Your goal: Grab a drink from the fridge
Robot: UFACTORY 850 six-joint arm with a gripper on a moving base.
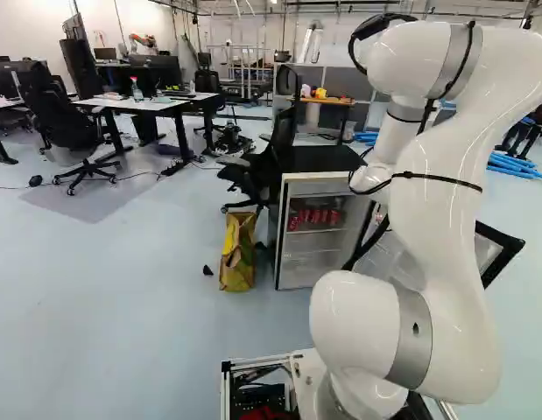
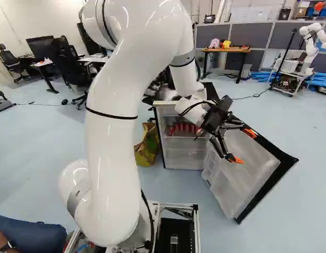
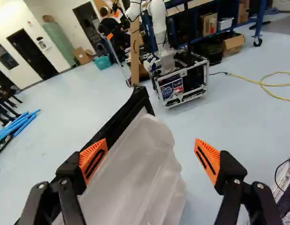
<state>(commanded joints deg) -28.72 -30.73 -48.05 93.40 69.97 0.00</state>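
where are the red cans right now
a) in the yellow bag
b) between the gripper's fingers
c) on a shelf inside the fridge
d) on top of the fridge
c: the red cans stand in a row on a shelf inside the fridge, while the gripper is open by the swung-out door.

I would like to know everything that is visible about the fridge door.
The fridge door stands wide open, at the right of the fridge in the right base view. Its inner side is a whitish, ridged liner, apparently plastic, with a black border. The open gripper is close; I cannot tell if they touch.
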